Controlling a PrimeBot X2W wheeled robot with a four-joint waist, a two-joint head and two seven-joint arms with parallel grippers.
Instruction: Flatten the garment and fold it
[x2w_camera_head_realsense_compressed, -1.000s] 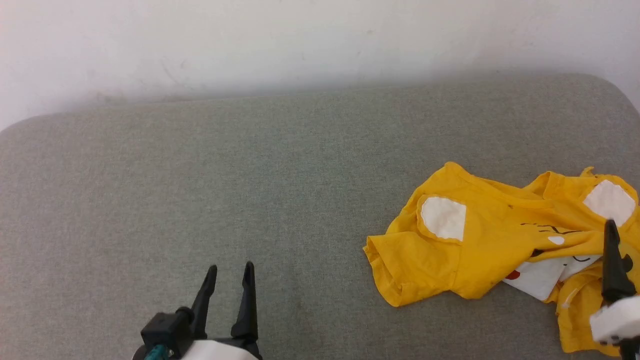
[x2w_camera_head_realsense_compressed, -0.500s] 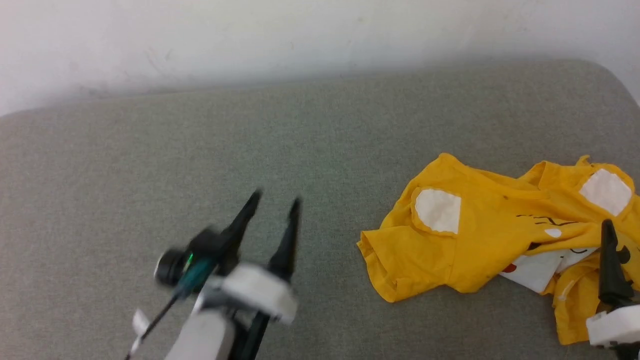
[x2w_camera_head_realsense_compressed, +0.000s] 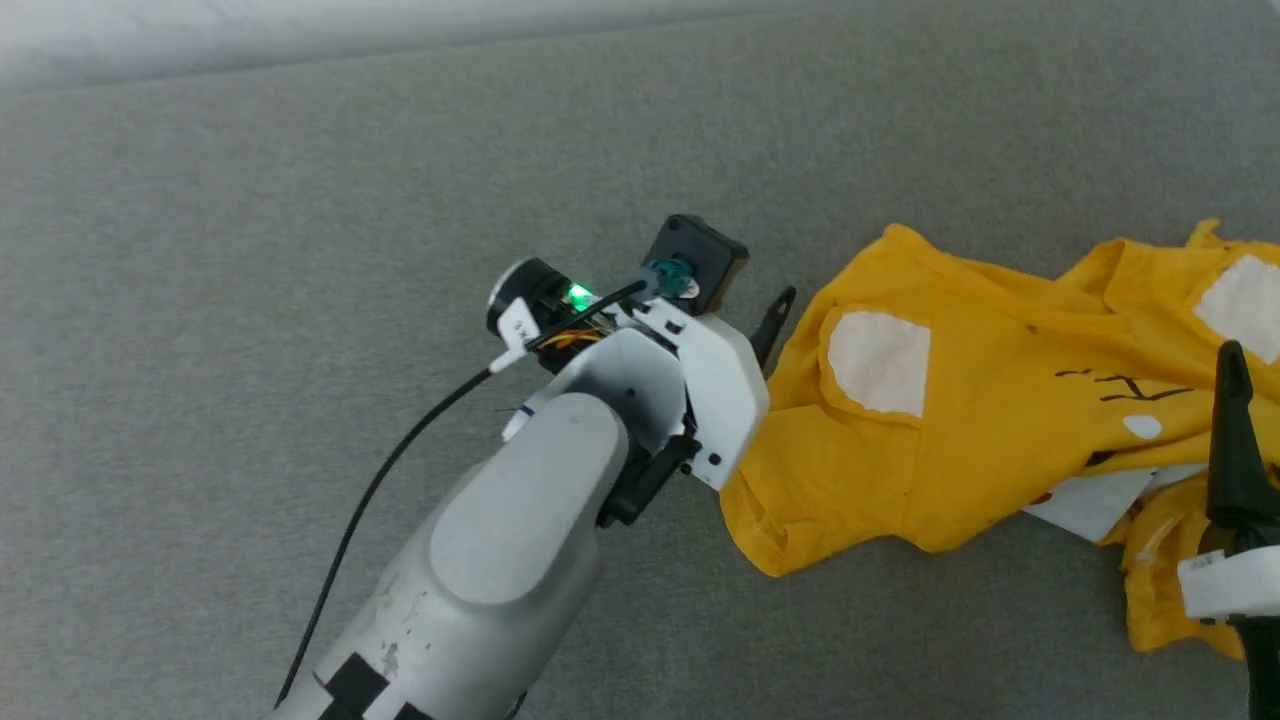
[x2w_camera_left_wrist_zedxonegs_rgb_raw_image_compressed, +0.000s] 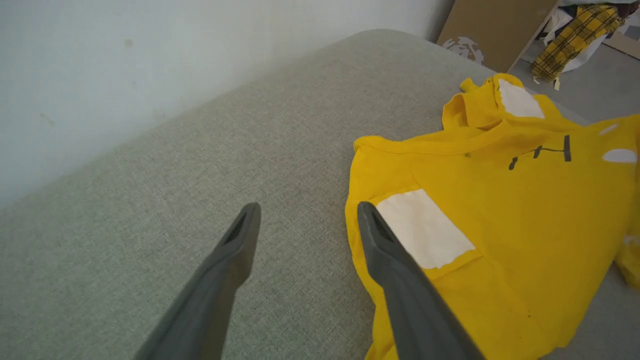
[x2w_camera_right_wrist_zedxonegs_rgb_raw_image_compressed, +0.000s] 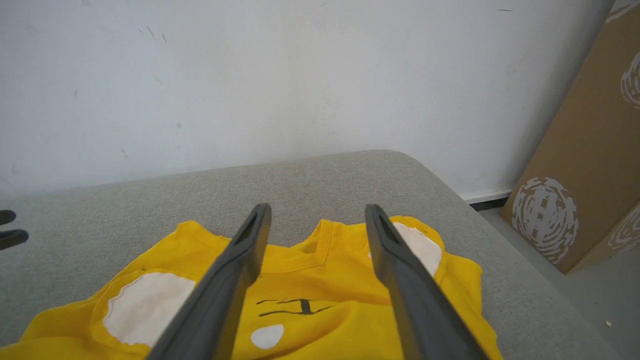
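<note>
In the head view, the garment (x2w_camera_head_realsense_compressed: 960, 440), a yellow T-shirt, lies rumpled on the right part of the grey padded surface (x2w_camera_head_realsense_compressed: 300, 250). One sleeve (x2w_camera_head_realsense_compressed: 810, 520) spreads leftward and the rest bunches toward the right edge. Our left tool (x2w_camera_head_realsense_compressed: 772, 318) hangs just beside that sleeve's side of the shirt. Just one dark fingertip clears the wrist housing, so we cannot read its spread here. Our right tool (x2w_camera_head_realsense_compressed: 1232, 440) stands over the bunched part, with one finger showing.

In the left wrist view, the left tool (x2w_camera_left_wrist_zedxonegs_rgb_raw_image_compressed: 307, 210) has its jaws spread wide and holds nothing. One finger is over bare surface, the other over the shirt's edge next to a white patch (x2w_camera_left_wrist_zedxonegs_rgb_raw_image_compressed: 422, 235). It does not touch the cloth.

In the right wrist view, the right tool (x2w_camera_right_wrist_zedxonegs_rgb_raw_image_compressed: 318, 210) is likewise spread wide and empty, and its fingers frame the neckline (x2w_camera_right_wrist_zedxonegs_rgb_raw_image_compressed: 300, 260) from above.

We judge the shirt light, thin and limp. It should drape from any pinch, drag a little on the textured surface and wrinkle rather than slide. It is not fragile, though a shallow pinch could take only one layer. The stitched edges look the best holds: the sleeve hem for the left tool and the shoulder seam beside the collar for the right. With both held, we could pull it taut and lay it flat.
</note>
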